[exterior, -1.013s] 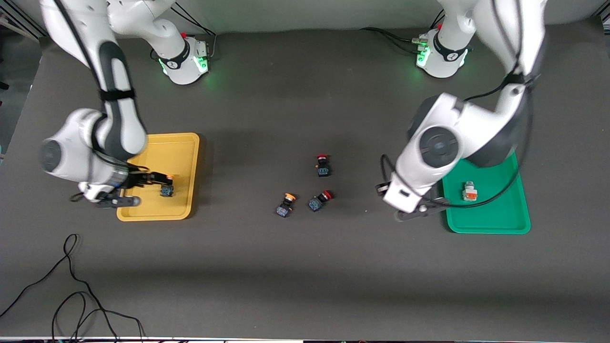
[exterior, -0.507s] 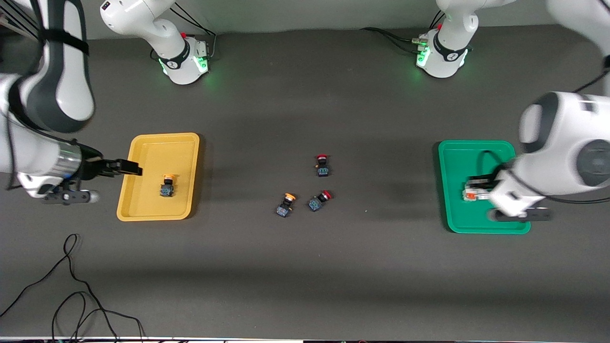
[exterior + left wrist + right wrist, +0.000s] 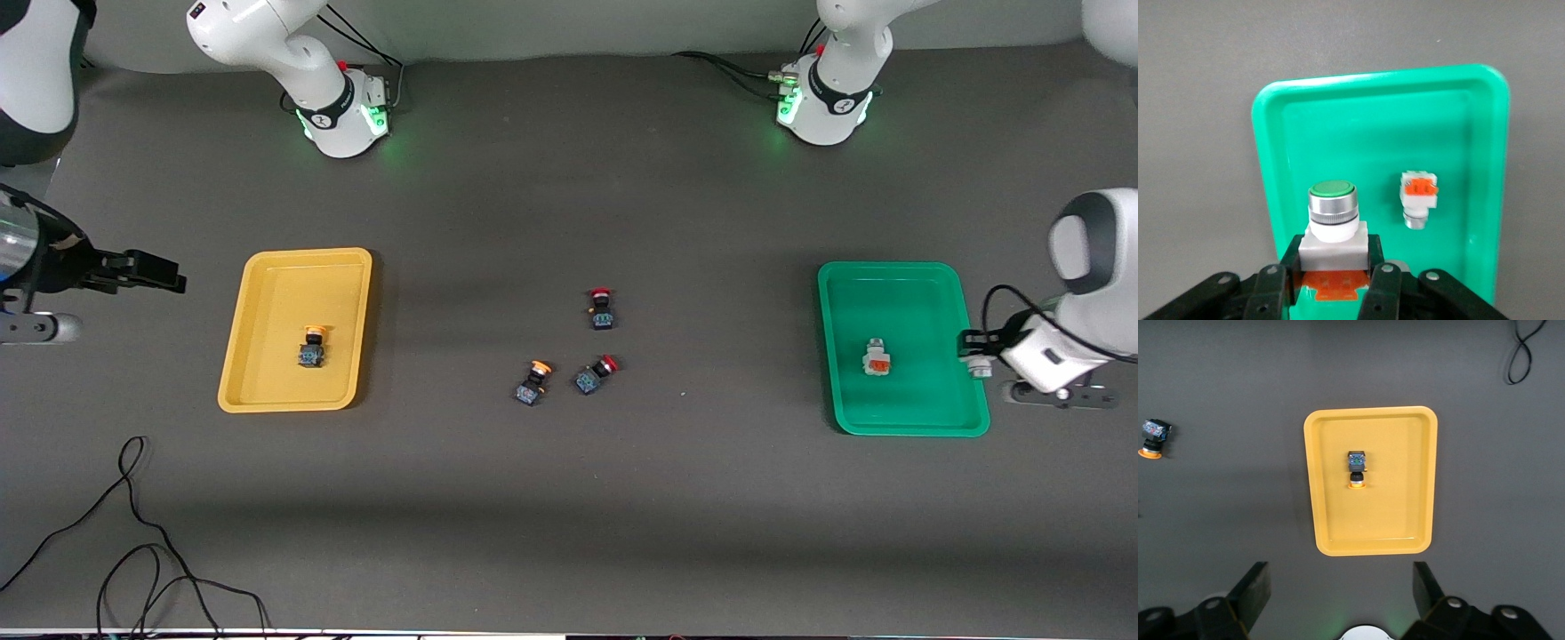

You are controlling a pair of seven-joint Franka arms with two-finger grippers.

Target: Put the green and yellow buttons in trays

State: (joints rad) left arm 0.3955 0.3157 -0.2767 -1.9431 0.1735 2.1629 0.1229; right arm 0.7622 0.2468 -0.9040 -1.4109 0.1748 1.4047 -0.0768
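Green tray (image 3: 1481, 133) and yellow tray (image 3: 1428, 453): smooth, glossy plastic. Table (image 3: 569, 498): matt dark grey. Green-capped button (image 3: 1333, 213), lower centre of left wrist view: shiny metal collar, white plastic body

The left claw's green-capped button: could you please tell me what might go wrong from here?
1. The left claw is shut on the green-capped button up in the air, close to the rim of the green tray. If let go here, it might bounce or roll out.
2. The loose yellow-capped switch lies close beside a red-capped switch. The open right claw could nudge or pick the wrong one.
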